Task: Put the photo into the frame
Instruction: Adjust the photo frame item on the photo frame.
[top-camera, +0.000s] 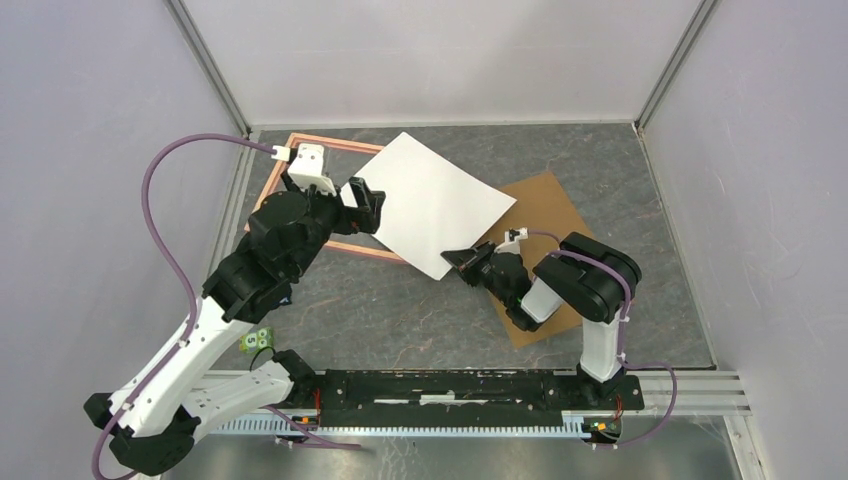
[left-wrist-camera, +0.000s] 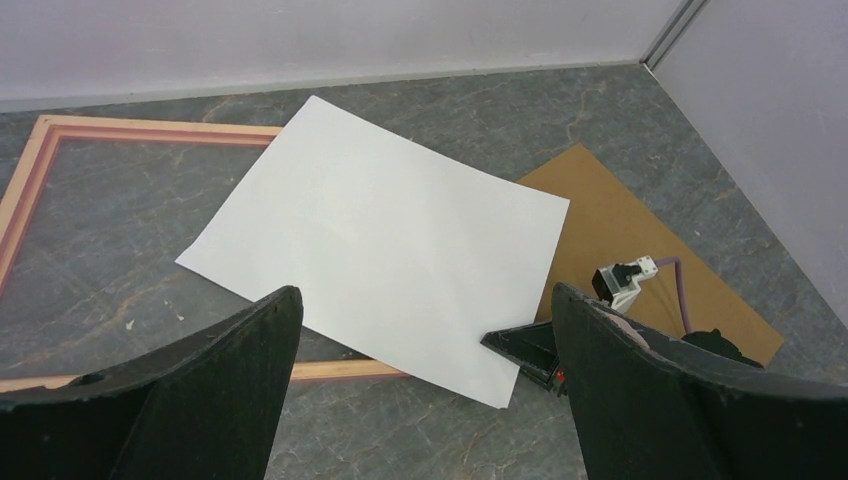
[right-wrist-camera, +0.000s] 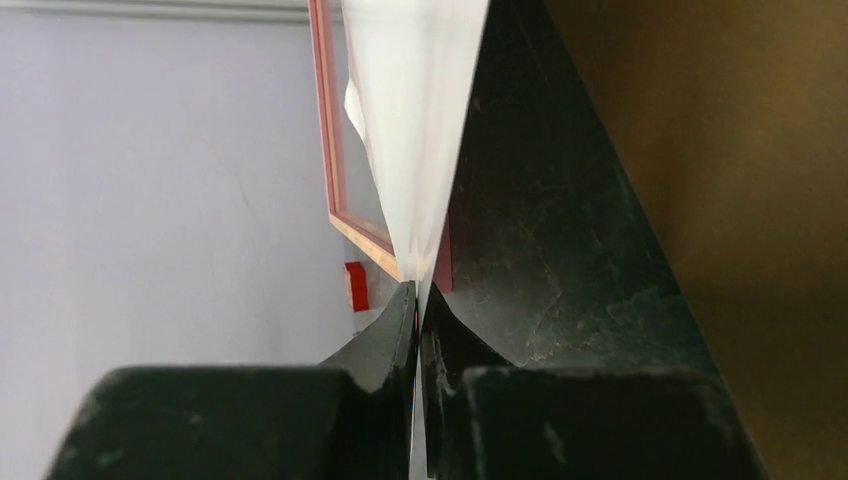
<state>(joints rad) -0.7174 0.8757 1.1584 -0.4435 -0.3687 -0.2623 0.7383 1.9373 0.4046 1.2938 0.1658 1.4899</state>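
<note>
Item: photo (top-camera: 430, 200), one large sheet, white back uppermost, printed face not visible. It lay skewed across the right part of the frame (top-camera: 330, 141), its left corner inside the border, its right corner over the brown backing board (top-camera: 548, 205), its near corner beyond the frame's near rail. Frame: thin salmon-pink border, flat on the grey tabletop (top-camera: 420, 320), the opening mostly uncovered. Right pincer (right-wrist-camera: 417, 300): clamped on the photo's near corner, the sheet rising thin between the closed jaws. Left pincer (left-wrist-camera: 425, 295): spread wide, holding nothing, hovering over the frame's opening beside the photo's left edge. Handling note, as a judgement: the sheet looked limp and easily creased, so the corner should be raised only a little. It should then be drawn toward the frame's left side while turning until its edges ran parallel with the rails. The free pincer could steady the frame or press down the far edge.
</note>
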